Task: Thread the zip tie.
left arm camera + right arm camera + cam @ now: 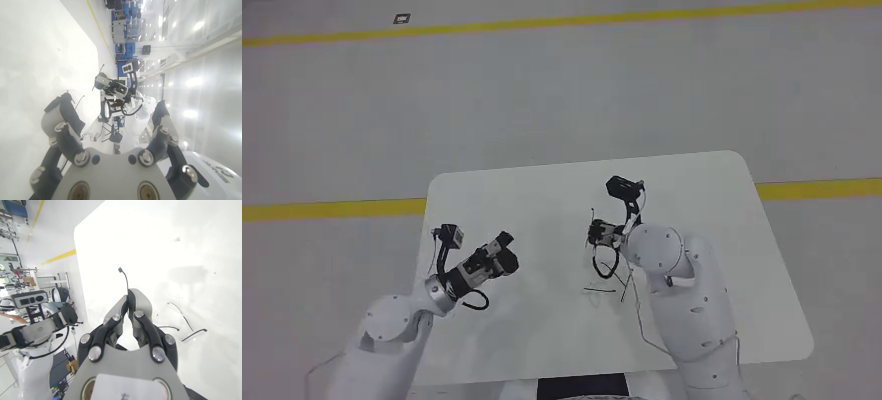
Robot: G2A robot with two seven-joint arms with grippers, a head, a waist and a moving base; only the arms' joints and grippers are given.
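A black zip tie (125,277) stands up out of my right gripper (128,293), which is shut on its strap; the head end points away from the fingers. From above, that gripper (595,233) hovers over the middle of the white table (722,200) with the tie (593,215) sticking out. My left gripper (113,108) is open with nothing between its fingers, and it faces the right gripper (102,81) across a gap. In the top view the left gripper (508,252) is left of the right one.
Several loose black zip ties (194,334) lie on the table close by the right gripper, also seen from above (602,290) and past the left fingers (79,100). The table's far and right parts are bare. The table's rounded corner (75,230) is beyond.
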